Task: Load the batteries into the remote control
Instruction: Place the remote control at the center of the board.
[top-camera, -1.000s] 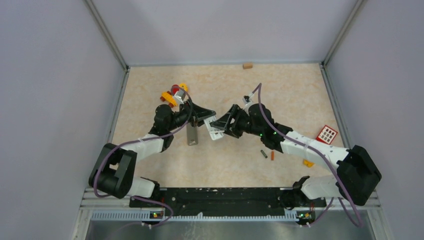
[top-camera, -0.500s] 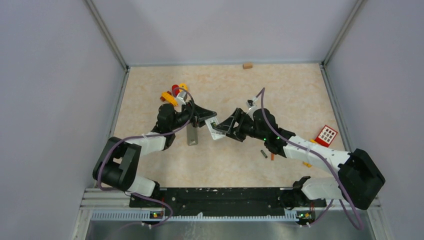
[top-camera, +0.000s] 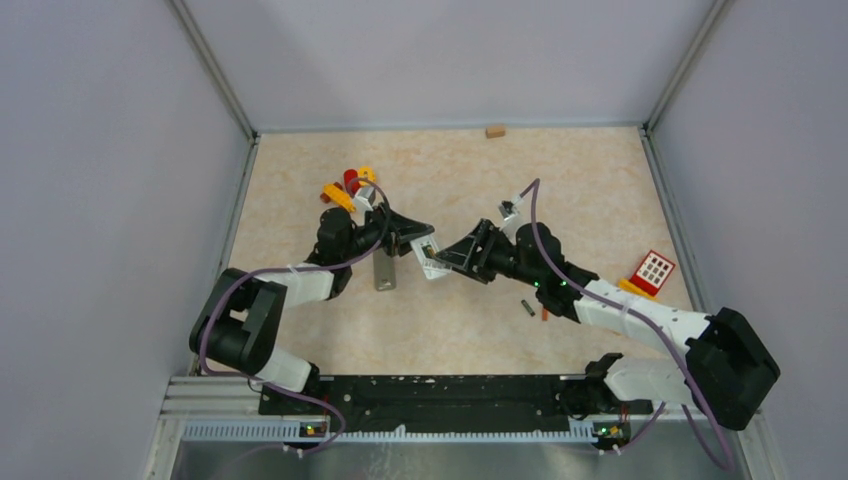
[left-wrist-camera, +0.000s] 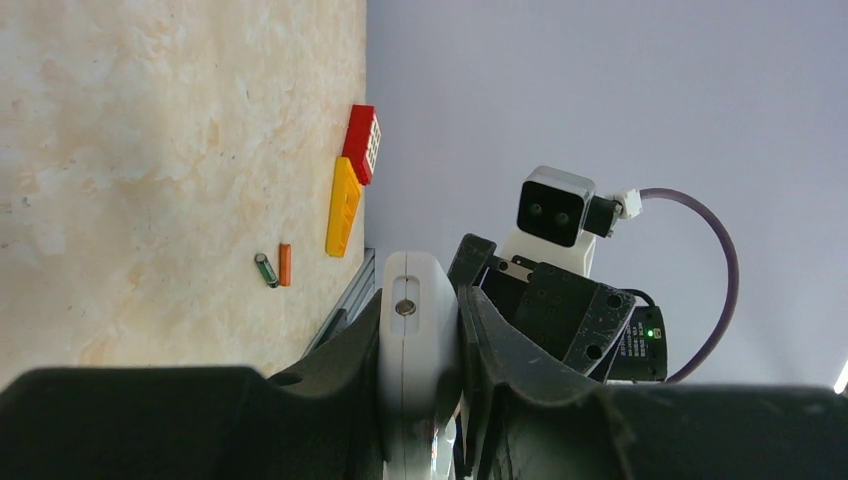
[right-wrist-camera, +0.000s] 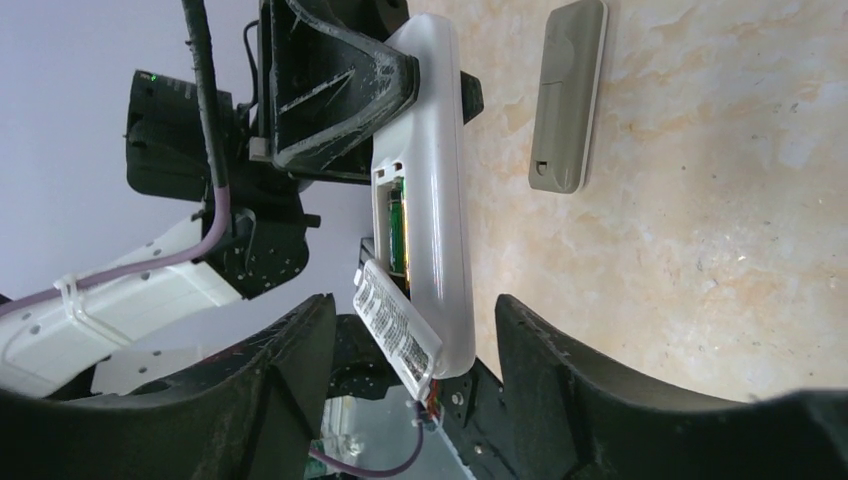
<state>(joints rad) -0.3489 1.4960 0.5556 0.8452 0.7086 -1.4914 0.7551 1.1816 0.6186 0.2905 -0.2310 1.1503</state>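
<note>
While the remote (right-wrist-camera: 440, 150) hung in the air above the counter (top-camera: 450, 180), its back was open, and a green battery (right-wrist-camera: 397, 232) seemed to sit in the slot. The left pincer (left-wrist-camera: 420, 330) was squeezed shut on the remote's sides and held it on its edge. The right pincer (right-wrist-camera: 415, 310) was open wide and held nothing. The free end of the remote poked in between its two fingers.

To do this step well, I think the left pincer should hold the remote steady, with the open slot facing the other arm. The right pincer should fetch one more battery, grip it by the middle, line it up with the slot and push it in gently, the right way round.

Two more lay on the counter, a dark battery (top-camera: 527, 308) and an orange battery (top-camera: 544, 314), just beside each other. They were close to the right arm but well apart from the right pincer. A second, grey remote (top-camera: 384, 272) lay flat on the counter near the left pincer, and a red block (top-camera: 655, 268) sat further out to the right.
</note>
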